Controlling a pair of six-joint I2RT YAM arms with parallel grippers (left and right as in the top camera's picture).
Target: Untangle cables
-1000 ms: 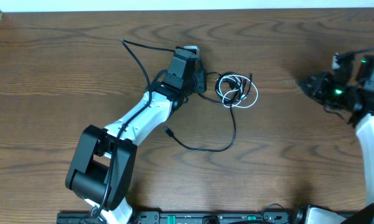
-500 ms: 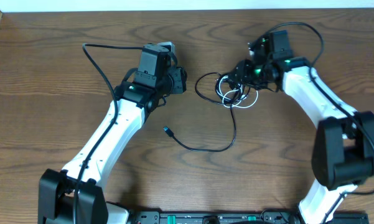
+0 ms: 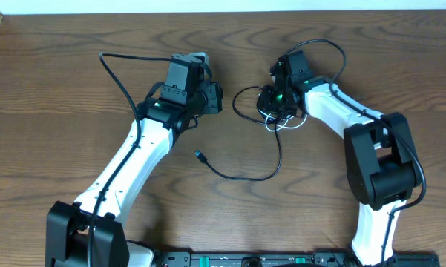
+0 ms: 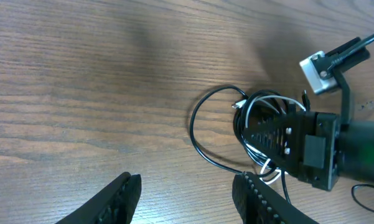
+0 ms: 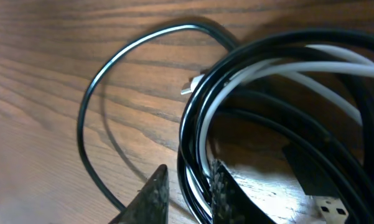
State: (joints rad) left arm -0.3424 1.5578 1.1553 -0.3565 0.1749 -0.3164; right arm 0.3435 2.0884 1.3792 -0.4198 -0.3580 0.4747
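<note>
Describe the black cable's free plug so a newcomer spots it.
On the wooden table, find the cable bundle at the right gripper. One black cable trails from it down and leftward; the plug is its free tip, alone, clear of the tangle.

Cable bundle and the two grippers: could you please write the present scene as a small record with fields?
cable bundle: black and white strands coiled together, lying on the table
black loop: sticks out of the bundle toward the left gripper
black tail: runs from the bundle to a free plug end
left gripper: open, empty, apart from the bundle
right gripper: on the bundle, strands between its narrow fingers; a firm grip cannot be told
</note>
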